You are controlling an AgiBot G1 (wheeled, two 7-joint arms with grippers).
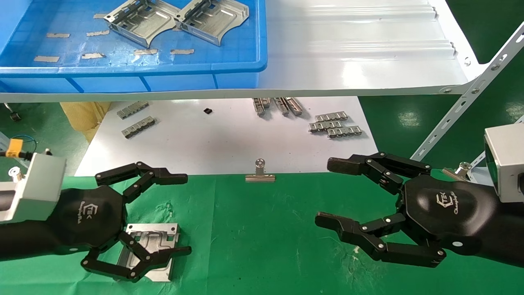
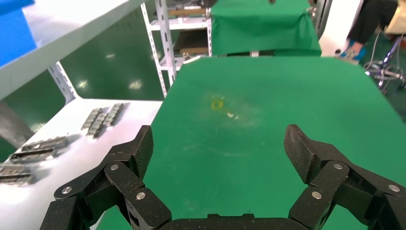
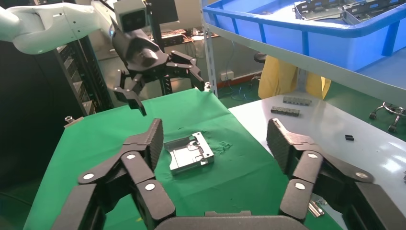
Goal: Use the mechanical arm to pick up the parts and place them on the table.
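Note:
One silver ribbed part [image 1: 157,237] lies flat on the green cloth table [image 1: 262,246] at the near left; it also shows in the right wrist view [image 3: 189,153]. My left gripper [image 1: 183,214] is open and empty. It hangs in the air above that part, and the right wrist view [image 3: 167,91] shows it clear of the cloth. Its own wrist view [image 2: 220,146] shows only bare green table [image 2: 268,96] between the jaws. My right gripper [image 1: 327,191] is open and empty over the right of the table [image 3: 216,143]. Two more parts [image 1: 141,20] [image 1: 213,18] lie in the blue bin.
The blue bin [image 1: 163,69] stands on a glossy white ribbed shelf [image 1: 360,53] over the back. Below it a flat white board [image 1: 221,143] carries toothed strips [image 1: 335,125] [image 1: 137,119]. A binder clip [image 1: 260,172] sits at the board's edge. A slanted shelf brace [image 1: 470,94] stands at the right.

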